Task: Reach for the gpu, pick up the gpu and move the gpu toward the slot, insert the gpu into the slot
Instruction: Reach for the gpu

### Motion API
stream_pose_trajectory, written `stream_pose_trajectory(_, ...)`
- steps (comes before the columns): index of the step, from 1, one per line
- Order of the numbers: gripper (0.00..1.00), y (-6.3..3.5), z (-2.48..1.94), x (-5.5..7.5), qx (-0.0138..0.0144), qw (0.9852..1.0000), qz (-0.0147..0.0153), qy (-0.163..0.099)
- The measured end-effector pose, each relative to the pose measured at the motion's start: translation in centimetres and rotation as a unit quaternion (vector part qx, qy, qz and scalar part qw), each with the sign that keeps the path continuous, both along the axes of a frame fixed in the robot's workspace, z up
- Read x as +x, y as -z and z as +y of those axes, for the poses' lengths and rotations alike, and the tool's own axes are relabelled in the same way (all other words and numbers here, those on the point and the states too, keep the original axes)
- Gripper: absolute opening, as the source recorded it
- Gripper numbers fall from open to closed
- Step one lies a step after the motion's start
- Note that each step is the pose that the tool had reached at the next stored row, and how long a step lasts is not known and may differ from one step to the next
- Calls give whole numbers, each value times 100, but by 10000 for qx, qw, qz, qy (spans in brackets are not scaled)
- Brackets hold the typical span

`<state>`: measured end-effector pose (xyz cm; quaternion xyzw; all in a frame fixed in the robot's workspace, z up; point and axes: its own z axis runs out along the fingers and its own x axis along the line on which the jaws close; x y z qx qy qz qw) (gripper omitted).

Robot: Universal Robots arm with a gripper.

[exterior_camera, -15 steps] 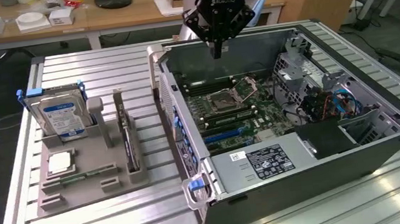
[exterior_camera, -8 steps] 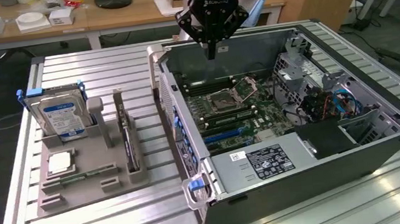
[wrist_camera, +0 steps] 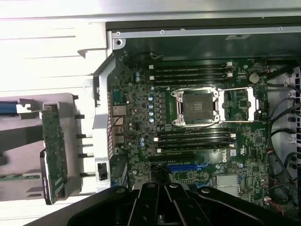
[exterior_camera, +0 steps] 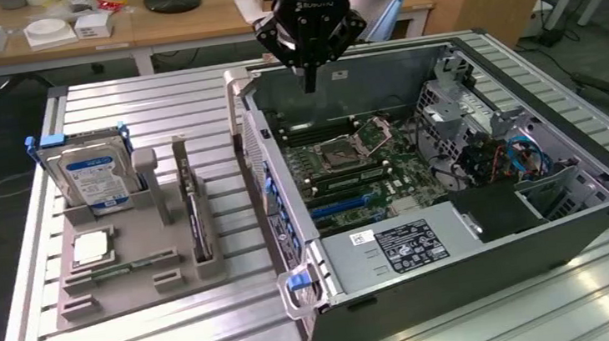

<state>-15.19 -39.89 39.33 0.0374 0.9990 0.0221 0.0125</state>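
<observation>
The gripper [exterior_camera: 310,84] is seen pinched shut with nothing held, pointing straight down above the inside of an open computer case [exterior_camera: 460,273]. Open room is left beneath it over the motherboard [exterior_camera: 354,161], which is bounded by the case walls. The gpu [exterior_camera: 195,221] is stood on edge in a grey holder [exterior_camera: 125,280] at the exterior view's left, beside the case and well apart from the gripper. 1 hard drive [exterior_camera: 93,176] and 1 processor chip [exterior_camera: 91,247] are kept in the same holder.
</observation>
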Motion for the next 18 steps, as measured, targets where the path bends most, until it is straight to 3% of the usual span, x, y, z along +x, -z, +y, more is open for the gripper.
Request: stream_pose_trajectory(18, 10, 0, -1, -355, 0, 10000, 0, 0)
